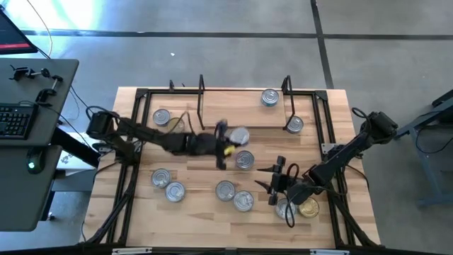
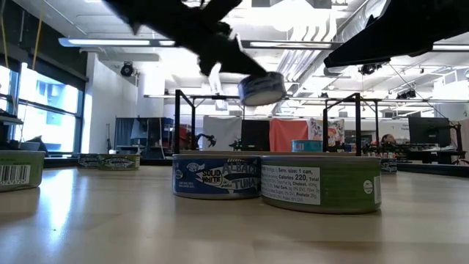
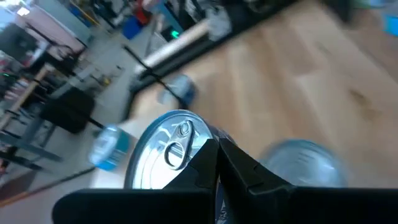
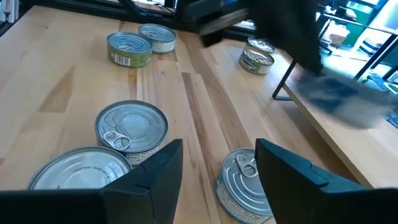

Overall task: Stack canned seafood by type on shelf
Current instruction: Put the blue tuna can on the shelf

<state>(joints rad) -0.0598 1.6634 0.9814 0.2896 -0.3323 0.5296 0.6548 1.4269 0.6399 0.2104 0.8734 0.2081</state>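
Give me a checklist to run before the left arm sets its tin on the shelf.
1. Left gripper shut on the carried tin: ok.
2. Tin lifted clear of the table, seen in the low view: ok.
3. Tin already over the shelf board: not ok, just short of its edge.
4. Bare board ahead: ok; shelf tins sit to the right.
5. Right gripper open, out of the path: ok.
6. Tin type matches: cannot tell.

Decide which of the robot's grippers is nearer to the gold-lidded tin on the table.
Right. The right gripper, open, sits just left of the gold-lidded tin, beside a silver tin. The left gripper holds a tin in the air near mid-table, farther off.
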